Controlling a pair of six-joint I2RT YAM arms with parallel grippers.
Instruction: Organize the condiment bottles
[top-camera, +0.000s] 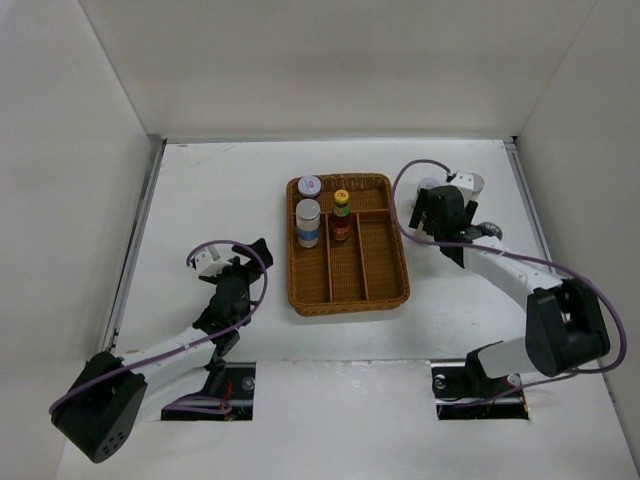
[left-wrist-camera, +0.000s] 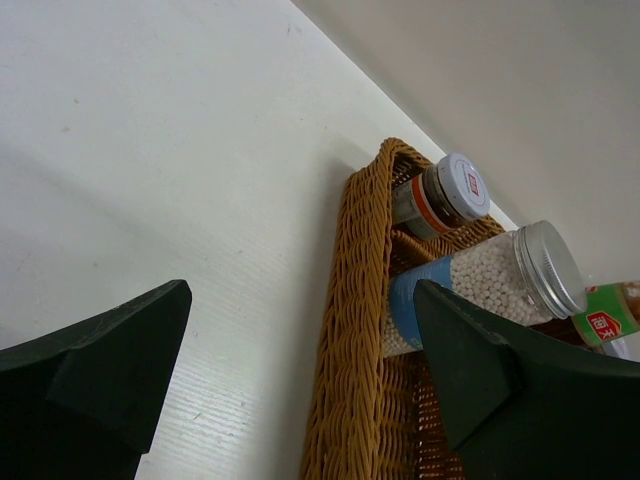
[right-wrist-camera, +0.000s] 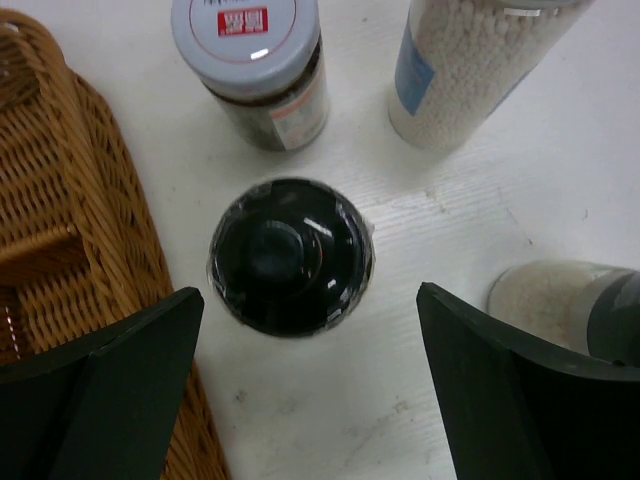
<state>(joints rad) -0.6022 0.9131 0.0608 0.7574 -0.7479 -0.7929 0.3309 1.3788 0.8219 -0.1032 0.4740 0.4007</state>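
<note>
Our right gripper (right-wrist-camera: 305, 300), spread wide, angles down over the black-capped bottle (right-wrist-camera: 290, 255) at the centre of its view, the tray (right-wrist-camera: 60, 200) at left, while our left gripper (left-wrist-camera: 302, 290), also wide, angles low over the white table (top-camera: 220, 200), white walls (top-camera: 300, 60) around.

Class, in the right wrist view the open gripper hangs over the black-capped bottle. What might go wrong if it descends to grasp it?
1. One finger of the right gripper is close to the grey-topped grinder. Coming down, it may knock it over.
2. The other finger looks to be over the wicker tray rim and could catch on it.
3. The lidded jar stands near the black-capped bottle and might get nudged.
</note>
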